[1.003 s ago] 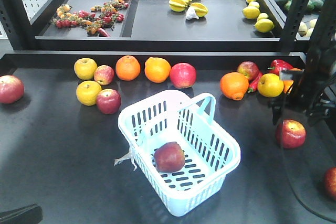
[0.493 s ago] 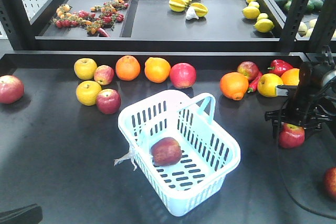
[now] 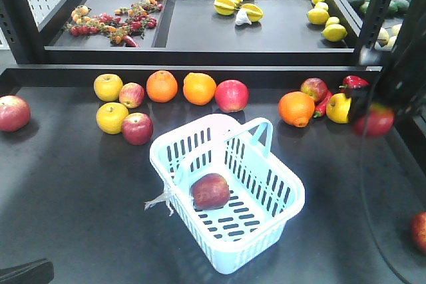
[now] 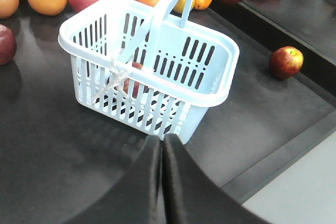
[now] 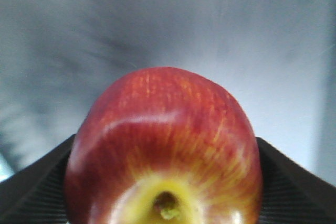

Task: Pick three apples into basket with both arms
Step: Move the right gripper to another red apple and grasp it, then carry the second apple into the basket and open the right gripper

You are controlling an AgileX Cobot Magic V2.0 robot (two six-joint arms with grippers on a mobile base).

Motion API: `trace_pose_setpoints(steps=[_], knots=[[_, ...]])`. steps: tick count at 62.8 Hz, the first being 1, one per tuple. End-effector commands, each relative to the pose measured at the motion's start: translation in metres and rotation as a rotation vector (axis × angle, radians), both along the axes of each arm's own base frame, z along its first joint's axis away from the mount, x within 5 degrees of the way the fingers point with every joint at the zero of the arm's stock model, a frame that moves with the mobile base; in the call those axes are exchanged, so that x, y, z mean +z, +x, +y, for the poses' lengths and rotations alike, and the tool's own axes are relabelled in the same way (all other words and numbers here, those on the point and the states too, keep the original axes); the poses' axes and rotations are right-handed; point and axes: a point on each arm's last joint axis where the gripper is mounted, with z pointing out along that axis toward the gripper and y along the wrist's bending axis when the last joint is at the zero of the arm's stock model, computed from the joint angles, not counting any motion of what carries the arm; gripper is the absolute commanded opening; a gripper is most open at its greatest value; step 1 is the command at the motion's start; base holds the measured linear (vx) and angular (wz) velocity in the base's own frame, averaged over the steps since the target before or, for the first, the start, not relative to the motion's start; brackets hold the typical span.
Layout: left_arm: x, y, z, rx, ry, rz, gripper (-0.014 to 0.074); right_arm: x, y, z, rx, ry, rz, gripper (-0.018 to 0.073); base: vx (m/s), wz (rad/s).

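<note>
The pale blue basket (image 3: pixel 160 154) stands mid-table with one red apple (image 3: pixel 211 191) inside. My right gripper (image 3: pixel 374 116) is shut on a second apple (image 3: pixel 376 123) and holds it in the air above the table's right side, right of the basket. In the right wrist view this apple (image 5: pixel 164 145) fills the space between the black fingers (image 5: pixel 31 187). My left gripper (image 4: pixel 161 141) is shut and empty, low in front of the basket (image 4: pixel 68 30). Loose apples lie at the back (image 3: pixel 231 95), left (image 3: pixel 137 128) and far right (image 3: pixel 419 231).
Oranges (image 3: pixel 200 88) and yellow fruits (image 3: pixel 111 118) sit in the back row behind the basket, with an orange (image 3: pixel 297 108) and a red pepper (image 3: pixel 353 83) near the held apple. A raised shelf (image 3: pixel 200 54) runs behind, and a black post (image 3: pixel 376 11) stands at the right.
My right gripper came down onto the apple on the table at the right, shut on it and lifted it up. The apple in the basket rolled slightly.
</note>
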Motion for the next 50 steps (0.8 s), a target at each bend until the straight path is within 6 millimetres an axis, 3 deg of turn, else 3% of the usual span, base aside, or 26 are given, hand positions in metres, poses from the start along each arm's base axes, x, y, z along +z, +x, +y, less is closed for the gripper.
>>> trace_pose_setpoints(steps=[1,9,17,33,43,50], knots=[[0.014,0.003,0.0,0.024,-0.066,-0.055,-0.0006,0.067,-0.029,0.004,0.022,0.002,-0.089,-0.0006,0.0,0.0],[0.014,0.003,0.0,0.024,-0.066,-0.055,-0.0006,0.092,-0.06,0.015,0.051,0.038,-0.123,-0.0004,0.0,0.0],[0.014,0.003,0.0,0.024,-0.066,-0.055,-0.0006,0.101,-0.096,0.027,0.079,0.104,-0.152,-0.0004,0.0,0.0],[0.014,0.003,0.0,0.025,-0.066,-0.055,-0.0006,0.073,-0.163,0.049,0.109,0.244,-0.176,-0.0004,0.0,0.0],[0.014,0.003,0.0,0.025,-0.066,-0.055,-0.0006,0.062,-0.183,0.067,0.172,0.414,-0.23,-0.0004,0.0,0.0],[0.014,0.003,0.0,0.025,-0.066,-0.056,-0.0006,0.065,-0.183,0.085,0.236,0.56,-0.286,-0.0004,0.0,0.0]])
